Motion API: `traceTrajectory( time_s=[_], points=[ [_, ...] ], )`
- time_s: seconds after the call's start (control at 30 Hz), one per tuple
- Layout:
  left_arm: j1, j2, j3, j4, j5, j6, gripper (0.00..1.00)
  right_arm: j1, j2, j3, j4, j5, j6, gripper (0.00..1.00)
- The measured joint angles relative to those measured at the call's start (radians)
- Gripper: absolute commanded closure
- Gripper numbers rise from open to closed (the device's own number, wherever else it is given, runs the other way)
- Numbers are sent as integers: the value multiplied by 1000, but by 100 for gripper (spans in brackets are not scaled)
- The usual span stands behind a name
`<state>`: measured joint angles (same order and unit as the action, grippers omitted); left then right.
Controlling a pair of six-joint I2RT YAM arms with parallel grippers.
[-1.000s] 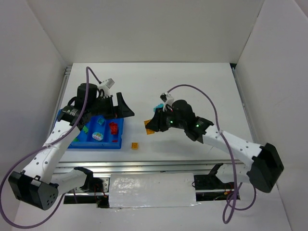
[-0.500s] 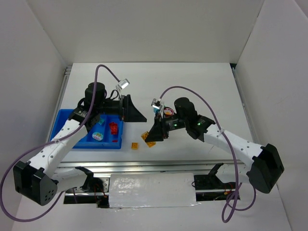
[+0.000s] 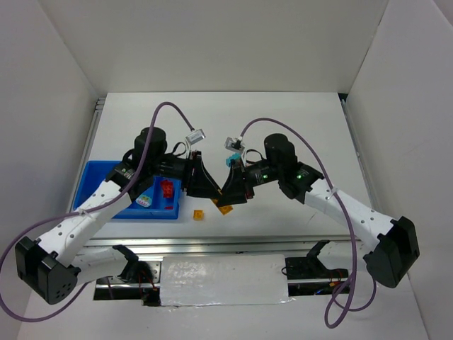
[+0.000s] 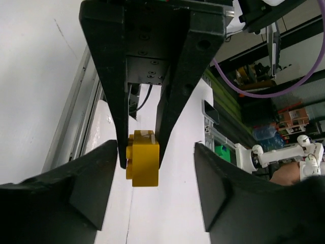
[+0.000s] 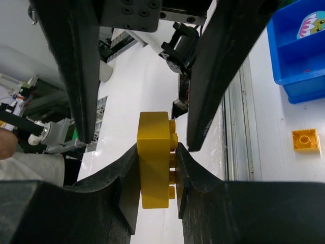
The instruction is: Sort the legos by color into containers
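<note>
Firmly, right tool (image 5: 156, 152) grips yellow brick (image 5: 154, 168), left tool (image 4: 155, 145) flanking, seemingly apart

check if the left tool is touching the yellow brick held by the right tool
Apart. The right wrist view shows white gaps on both sides between the open left tool and the yellow brick; only the right tool clamps it.

White table (image 3: 304, 127), blue tray (image 3: 88, 185) (left side), orange brick (image 3: 199, 213) beside it

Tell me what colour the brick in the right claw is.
Yellow; the brick shows best in the right wrist view.
</note>
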<state>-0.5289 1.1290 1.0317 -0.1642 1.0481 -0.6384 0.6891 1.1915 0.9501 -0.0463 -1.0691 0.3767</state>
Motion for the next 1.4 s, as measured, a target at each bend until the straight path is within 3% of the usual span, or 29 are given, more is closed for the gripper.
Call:
traceTrajectory(
  time_s=[0.1,0.3,0.33,0.57,0.67,0.73,0.77,0.83,0.87,1.0,1.07,1.1,1.13,1.17,1.4],
  points=[
    [-14,7,17,-19,-23,23,48,0,-10,0,-4,0,1,100],
    [-16,12,31,-47,-46,45,69,0,-24,0,-23,11,0,100],
    [-16,13,31,-47,-46,48,69,0,-25,0,-25,15,0,100],
    [-18,22,32,-61,-50,64,34,-1,-40,0,-45,45,-5,99],
    [-19,27,33,-89,-56,74,32,-1,-56,0,-48,64,-6,96],
    [-20,31,33,-101,-56,85,39,-1,-64,0,-47,69,-7,93],
    [-20,31,33,-104,-52,85,52,-1,-66,0,-50,73,-8,92],
    [-23,31,34,-103,-43,81,65,-2,-65,-1,-57,85,-9,90],
    [-24,29,35,-102,-41,87,77,-4,-65,-3,-67,89,-5,90],
    [-28,25,36,-97,-44,97,100,-6,-65,-3,-72,86,7,89],
    [-28,25,36,-98,-47,97,100,-6,-65,-3,-72,86,7,69],
    [-28,25,37,-98,-47,97,100,-6,-65,-3,-72,86,7,34],
    [-28,25,37,-98,-48,98,100,-6,-65,-3,-74,87,11,13],
    [-29,25,39,-100,-60,95,100,-6,-65,-3,-73,87,8,1],
    [-24,17,80,-151,-186,115,100,-6,-68,-37,-71,129,3,0]
  ],
)
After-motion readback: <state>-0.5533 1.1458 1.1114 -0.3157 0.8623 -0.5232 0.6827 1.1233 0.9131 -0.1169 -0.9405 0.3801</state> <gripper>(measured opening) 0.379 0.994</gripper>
